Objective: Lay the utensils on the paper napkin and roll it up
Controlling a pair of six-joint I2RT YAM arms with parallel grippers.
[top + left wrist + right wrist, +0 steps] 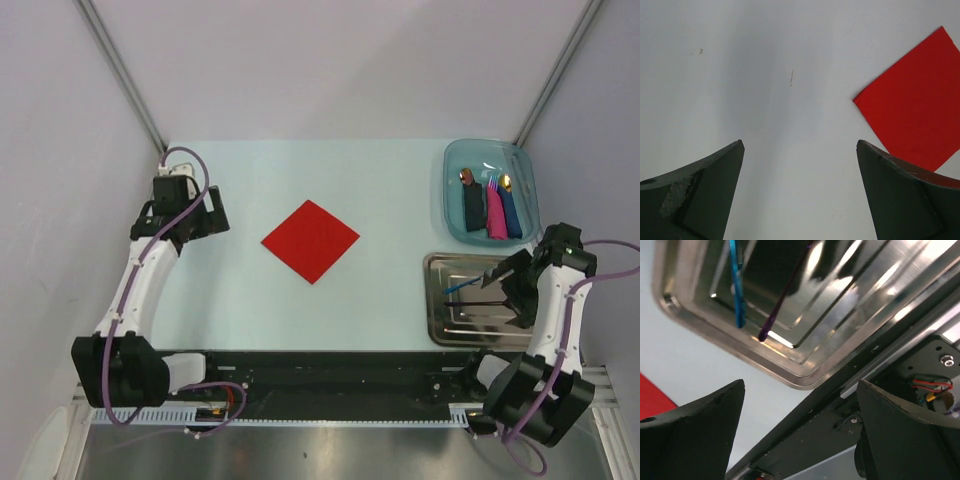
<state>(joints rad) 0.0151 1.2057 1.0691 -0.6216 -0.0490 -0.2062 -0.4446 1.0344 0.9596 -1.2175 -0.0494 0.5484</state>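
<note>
No legible text, labels, brand marks or numbers in any of the three views. Closest thing is a few tiny dark specks (791, 77) on the surface (765, 130), left of the red napkin (915, 100) in the left wrist view. They're too small to make out as characters.

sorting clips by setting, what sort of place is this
Probably a lab robot test cell: a pale table boxed in by plain white walls and metal struts, two robot arms bolted at its near edge, a red napkin and steel tray laid out.
</note>
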